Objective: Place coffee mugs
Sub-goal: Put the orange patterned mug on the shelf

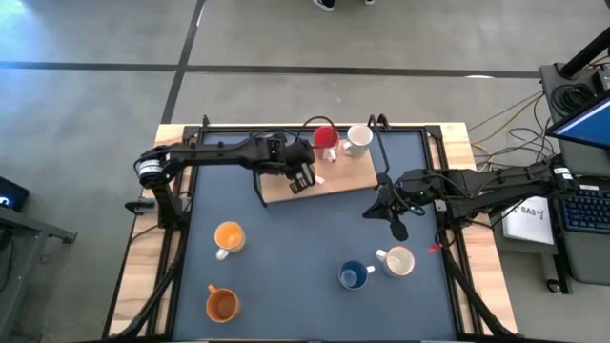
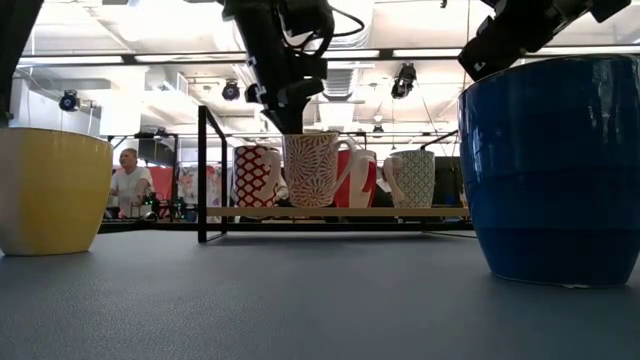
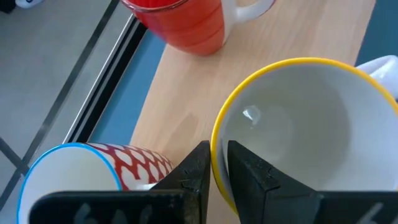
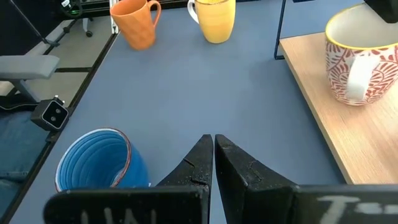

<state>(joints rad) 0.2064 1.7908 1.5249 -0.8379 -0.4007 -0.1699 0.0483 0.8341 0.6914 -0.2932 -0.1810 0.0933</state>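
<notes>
My left gripper (image 1: 301,177) is over the wooden board (image 1: 348,176) at the far middle of the table, shut on a red-patterned mug with a yellow rim (image 3: 305,124). Next to it stands a blue-rimmed, red-patterned mug (image 3: 93,165). A red mug (image 1: 325,136) and a white mug (image 1: 357,140) stand at the board's far edge. On the blue mat stand a yellow mug (image 1: 229,235), an orange mug (image 1: 222,305), a blue mug (image 1: 354,276) and a cream mug (image 1: 398,260). My right gripper (image 1: 396,227) hangs shut over the mat, right of centre, touching nothing. My left gripper pinches the yellow-rimmed mug's wall at the rim (image 3: 216,146), one finger (image 3: 249,177) inside the cup and the other (image 3: 194,171) outside. It comes from above, pointing down. The mug (image 2: 315,170) hangs upright; whether its base touches the board I cannot tell.
A thin black frame (image 2: 203,175) stands at the board's left end. The table's rails run along its edges (image 1: 181,219). Open mat lies between the board and the mugs nearer me (image 1: 305,238). People and equipment show in the room behind (image 2: 128,180).
</notes>
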